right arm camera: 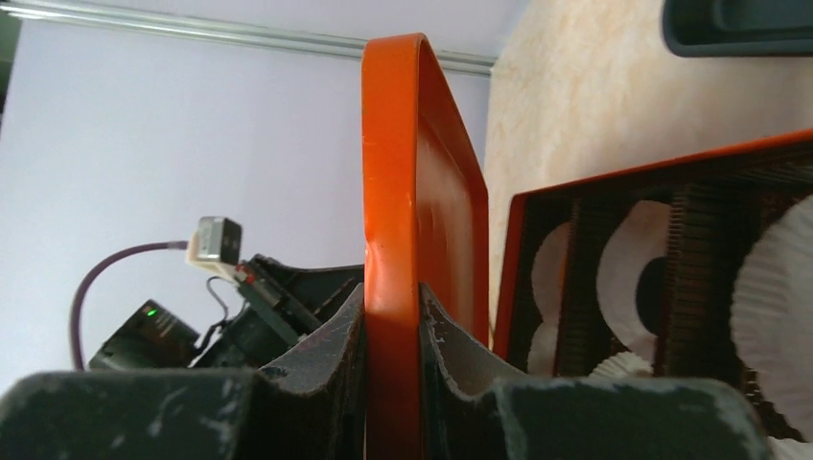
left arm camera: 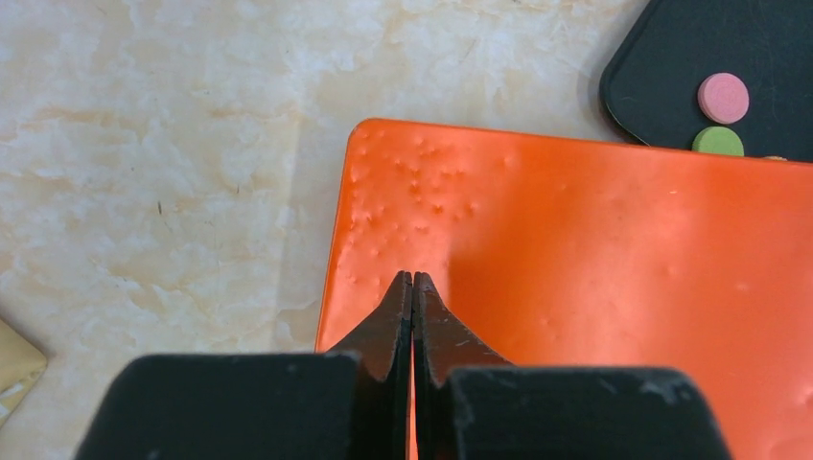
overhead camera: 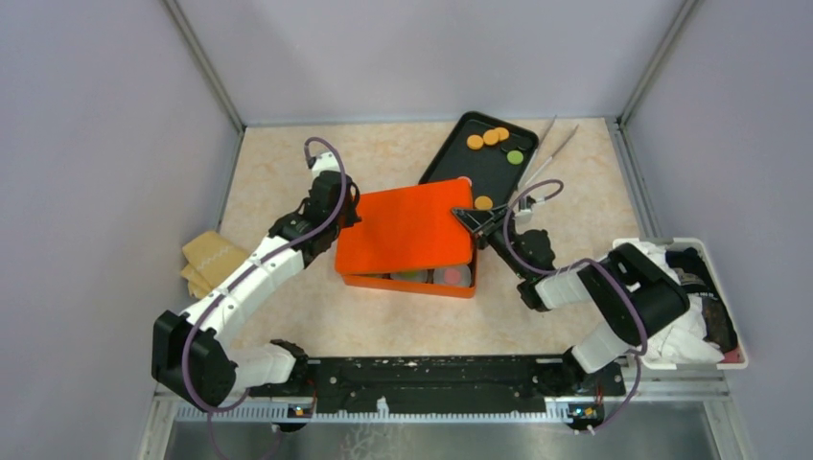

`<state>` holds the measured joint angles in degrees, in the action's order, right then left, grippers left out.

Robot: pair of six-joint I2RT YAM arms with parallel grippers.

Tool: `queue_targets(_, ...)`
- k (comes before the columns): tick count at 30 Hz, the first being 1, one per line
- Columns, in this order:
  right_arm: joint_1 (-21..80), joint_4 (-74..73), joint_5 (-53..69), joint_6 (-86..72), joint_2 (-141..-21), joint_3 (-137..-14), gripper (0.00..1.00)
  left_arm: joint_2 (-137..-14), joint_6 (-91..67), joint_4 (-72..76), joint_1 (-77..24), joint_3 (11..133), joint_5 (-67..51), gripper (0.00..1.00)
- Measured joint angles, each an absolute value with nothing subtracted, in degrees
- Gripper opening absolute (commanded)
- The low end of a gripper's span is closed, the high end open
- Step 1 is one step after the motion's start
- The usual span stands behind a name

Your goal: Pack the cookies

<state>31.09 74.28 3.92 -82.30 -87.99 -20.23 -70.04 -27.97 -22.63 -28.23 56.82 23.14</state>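
Cookies [overhead camera: 489, 139] on tray [overhead camera: 464, 165]; right wrist and top external show right gripper [right arm camera: 391, 299] clamping lid [right arm camera: 412, 172].

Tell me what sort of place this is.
Likely a robotics lab test cell: plain walls enclose a marble-look table, the left arm and right arm are bolted at its edge, with cookies staged on a black tray.

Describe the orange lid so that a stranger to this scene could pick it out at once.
Mid-table stands an orange box with white paper cups inside. The lid is the flat orange sheet above it, its right edge clamped in the right pincer. Unlike the box, it is thin and holds nothing.
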Motion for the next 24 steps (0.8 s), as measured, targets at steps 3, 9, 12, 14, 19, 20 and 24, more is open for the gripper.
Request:
queue_targets(3,30.7,76.2,4.6,-84.1,-92.1,-20.2,0.0,-70.0,-28.0,-22.6,-28.2,56.8,23.0,0.0)
queue_targets(9,30.6,81.6,5.4,-89.7,-101.3,-18.4,0.0,-70.2,-28.0,-22.4,-28.2,56.1,22.9,0.0)
queue_targets(12,30.4,82.2,5.5,-91.2,-102.7,-17.4,0.0,-71.1,-28.0,-22.2,-28.2,56.1,22.7,0.0)
queue_targets(14,30.1,82.7,5.6,-91.5,-102.7,-17.0,0.0,-71.8,-28.0,-22.2,-28.2,56.1,22.1,0.0)
queue_targets(19,29.1,83.1,6.0,-90.7,-100.6,-16.3,0.0,-72.3,-28.4,-22.2,-28.2,55.9,21.0,0.0)
queue_targets(20,28.9,83.0,6.1,-90.2,-99.5,-16.1,0.0,-72.3,-28.4,-22.2,-28.2,55.9,20.8,0.0)
queue_targets(24,28.5,80.7,6.5,-87.7,-95.2,-16.1,0.0,-72.3,-28.8,-21.6,-28.3,55.3,19.5,0.0)
